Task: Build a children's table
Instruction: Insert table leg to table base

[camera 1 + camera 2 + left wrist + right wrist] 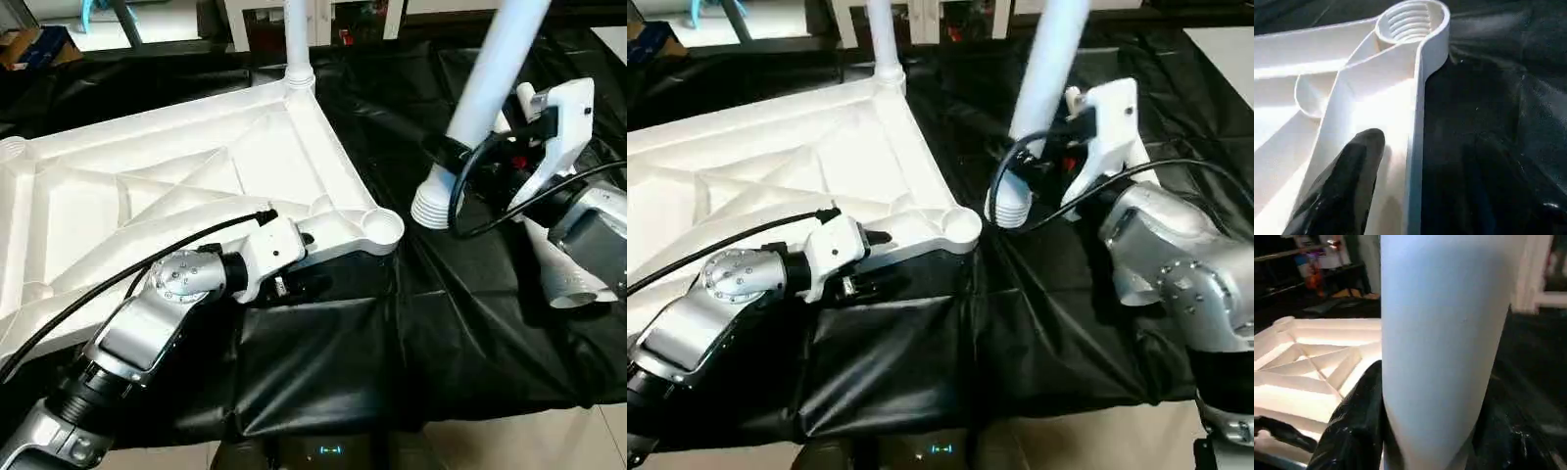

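nearest the camera, the left gripper (1415, 181) straddles the near rim of the table top (196, 157), which lies upside down on the black cloth (392, 352), its x-ribs facing up. one black finger (1347, 181) is on the inner side of the rim, clear of the wall, and the other sits on the cloth side, so the pair stands spread across the edge wall rather than squeezing it tight. just ahead of it is the near corner socket (1411, 22), empty, its threads showing.

the top looks like thin moulded plastic: light, fairly stiff thanks to the ribs, but glossy and likely to skid on the cloth if pushed sideways. the rim wall beside a socket seems the best place to pin it.

a little farther, the right gripper (1038, 162) is clamped around a white leg (485, 93) close to its ribbed screw end (431, 208), which hangs just beside that empty socket, tilted. the tube is hollow, light and smooth, so a hold low down gives control of the threads, though it may slip when twisted.

at the far corner another leg (298, 39) stands upright in its socket.
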